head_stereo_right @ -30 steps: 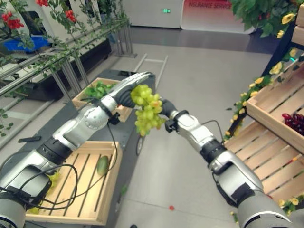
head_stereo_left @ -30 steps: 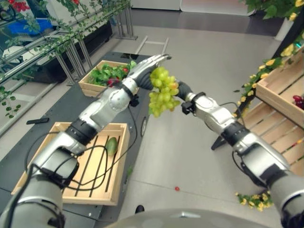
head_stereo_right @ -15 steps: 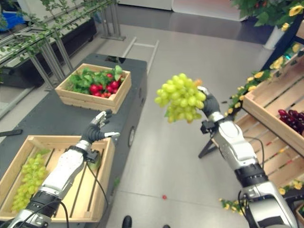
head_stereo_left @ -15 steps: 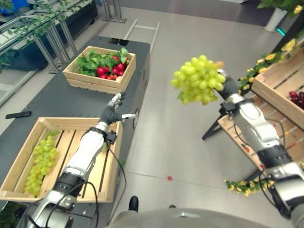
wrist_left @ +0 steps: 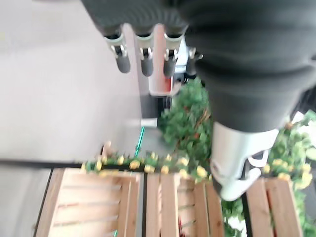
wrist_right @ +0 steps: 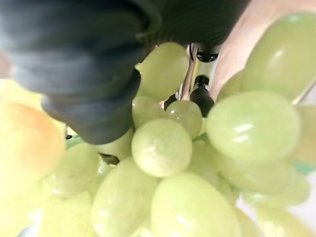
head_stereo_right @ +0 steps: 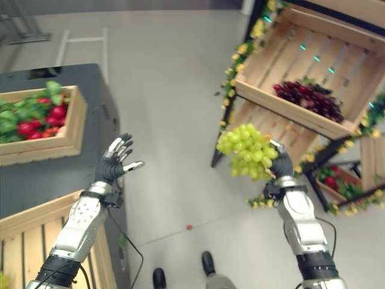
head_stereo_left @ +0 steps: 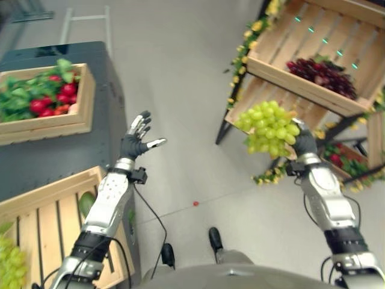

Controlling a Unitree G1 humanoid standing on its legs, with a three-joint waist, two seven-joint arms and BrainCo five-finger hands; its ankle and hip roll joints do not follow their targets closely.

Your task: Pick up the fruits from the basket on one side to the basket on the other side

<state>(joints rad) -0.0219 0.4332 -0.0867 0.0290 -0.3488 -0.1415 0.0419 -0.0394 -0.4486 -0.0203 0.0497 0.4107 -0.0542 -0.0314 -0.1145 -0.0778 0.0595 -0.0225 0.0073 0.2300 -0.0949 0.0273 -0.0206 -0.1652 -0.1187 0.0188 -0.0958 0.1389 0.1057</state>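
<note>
On the far left a pale wooden crate of green leaves and red fruits [head_stereo_left: 45,99] sits on a dark grey cart top [head_stereo_left: 60,162]. Nearer, at the left edge, a slatted wooden basket [head_stereo_left: 42,223] rests on the same cart, with a small dark green fruit [head_stereo_left: 86,203] lying against its right wall and part of a green grape cluster [head_stereo_left: 9,268] at its near left corner. The left hand [head_stereo_left: 137,138] hangs over the grey floor just right of the cart, fingers spread and straight, thumb out, holding nothing. A tiny red spot [head_stereo_left: 195,203] lies on the floor between the arms. To the right, the right hand [head_stereo_left: 304,141] is clamped on a large bunch of pale green grapes [head_stereo_left: 267,127], raised in the air in front of a wooden display rack. The rack's upper slatted wooden crate [head_stereo_left: 301,54] holds a bunch of dark red grapes [head_stereo_left: 319,73], and yellow flowers on a green garland [head_stereo_left: 246,45] trail down its left edge.
</note>
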